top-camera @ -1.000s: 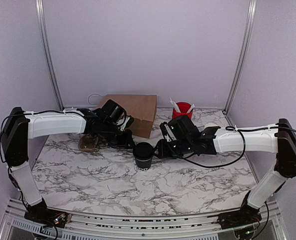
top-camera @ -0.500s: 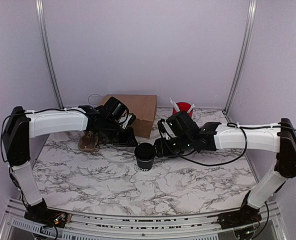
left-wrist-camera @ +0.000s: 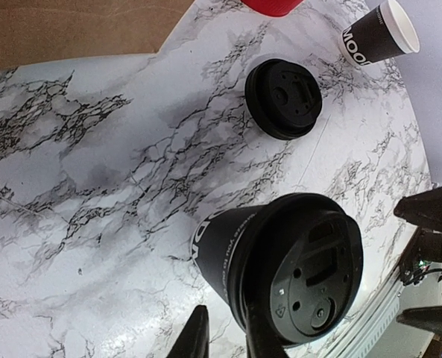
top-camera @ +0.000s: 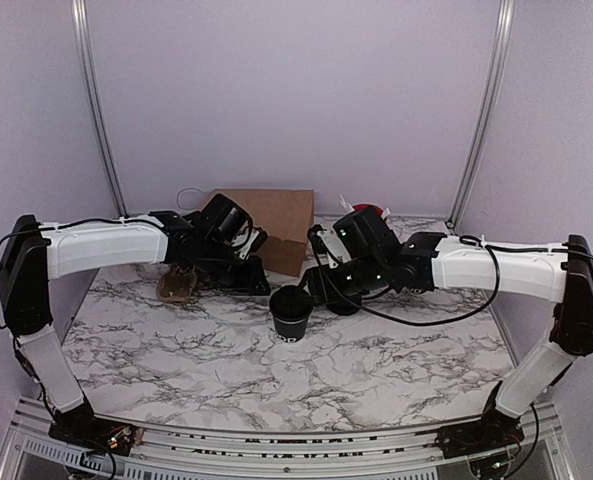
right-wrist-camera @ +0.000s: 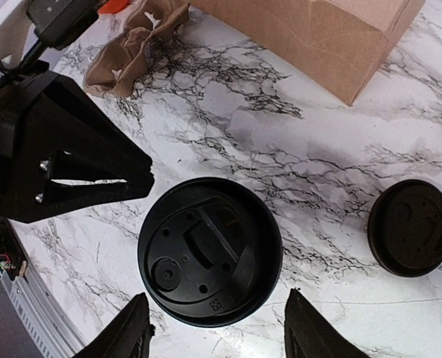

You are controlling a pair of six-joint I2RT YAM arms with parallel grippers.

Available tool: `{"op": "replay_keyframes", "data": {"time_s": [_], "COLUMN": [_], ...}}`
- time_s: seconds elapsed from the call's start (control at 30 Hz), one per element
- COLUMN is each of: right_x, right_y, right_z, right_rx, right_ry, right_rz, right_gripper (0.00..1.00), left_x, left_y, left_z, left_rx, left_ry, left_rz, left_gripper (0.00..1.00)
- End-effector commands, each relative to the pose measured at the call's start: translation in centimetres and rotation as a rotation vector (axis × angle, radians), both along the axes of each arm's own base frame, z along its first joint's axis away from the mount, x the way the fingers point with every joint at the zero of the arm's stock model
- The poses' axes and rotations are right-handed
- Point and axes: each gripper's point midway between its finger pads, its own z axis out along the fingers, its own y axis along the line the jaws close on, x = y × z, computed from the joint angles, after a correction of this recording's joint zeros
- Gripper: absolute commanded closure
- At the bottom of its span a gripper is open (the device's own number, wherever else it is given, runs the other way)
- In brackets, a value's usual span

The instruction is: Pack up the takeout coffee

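Top external view places the takeout coffee cup (top-camera: 291, 312) upright at the middle of the marble tabletop (top-camera: 276, 385), in front of the brown paper bag (top-camera: 276, 225) at the back wall, with both arms reaching in from either side. Right wrist view confirms a black lid (right-wrist-camera: 209, 250) seated flat on the cup. The right jaws stand wide apart, one finger (right-wrist-camera: 135, 328) at lower left and the other at lower right of the frame. The cup sits just beyond the tips and nothing is held. Left wrist view shows the left jaws parted only narrowly at the bottom edge, close beside the cup wall, with bare tabletop in the gap and no grip on anything. A spare lid (right-wrist-camera: 412, 227) lies loose on the tabletop to the right. A second black cup (left-wrist-camera: 377, 33), open and white inside, stands in the upper right of the left wrist frame. A brown cardboard cup carrier lies under the left arm. Assessment: the lidding step appears complete and the cup is free-standing, so loading it into the bag is the step in hand. The next move calls for one arm to close squarely on the cup wall below the lid, keep the cup upright, and carry it to the bag mouth. Which way that mouth faces cannot be told from these views.
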Motion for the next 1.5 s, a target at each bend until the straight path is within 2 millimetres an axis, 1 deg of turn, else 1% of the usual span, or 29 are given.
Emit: {"op": "replay_keyframes", "data": {"time_s": [0.0,0.03,0.07,0.17,0.3,0.43,0.8,0.97,1.13,1.3,1.4,1.47], "right_x": [1.3,2.4,2.9,3.6,3.4,3.2,2.7,2.7,2.7,2.6,2.8,3.0], "right_y": [-0.1,-0.8,-1.2,-1.5,-1.2,-1.2,-0.7,-1.1,-1.4,-1.5,-2.0,-2.5], "right_z": [1.1,1.2,1.2,0.9,-0.4,-1.5,-3.2,-3.8,-3.4,-2.2,-1.5,-1.5], "right_rx": [0.048,0.067,0.083,0.124,0.131,0.137,0.172,0.168,0.188,0.211,0.216,0.211], "right_ry": [0.002,0.006,0.014,0.048,0.091,0.127,0.180,0.190,0.181,0.160,0.137,0.129], "right_rz": [0.005,-0.023,-0.037,-0.045,-0.035,-0.046,-0.032,-0.055,-0.073,-0.075,-0.099,-0.120], "right_gripper": [0.42,0.42,0.43,0.48,0.51,0.53,0.57,0.59,0.60,0.60,0.60,0.60], "left_x": [-2.5,-2.9,-3.2,-3.9,-4.3,-4.5,-4.3,-4.2,-4.2,-4.1,-4.0,-3.9], "left_y": [0.9,0.9,0.9,0.7,0.1,-0.3,-1.0,-1.1,-1.1,-1.1,-1.1,-1.1], "left_z": [0.6,0.5,0.4,0.4,0.8,0.4,-0.7,-1.0,-1.4,-1.6,-1.6,-1.6], "left_rx": [0.001,-0.001,-0.005,-0.026,-0.046,-0.048,-0.041,-0.040,-0.034,-0.028,-0.026,-0.023], "left_ry": [0.024,0.026,0.030,0.042,0.039,0.044,0.053,0.057,0.063,0.064,0.059,0.053], "left_rz": [-0.023,-0.026,-0.027,-0.035,-0.045,-0.049,-0.051,-0.048,-0.048,-0.046,-0.046,-0.046], "left_gripper": [0.82,0.82,0.82,0.82,0.82,0.82,0.83,0.83,0.83,0.83,0.83,0.83]}}
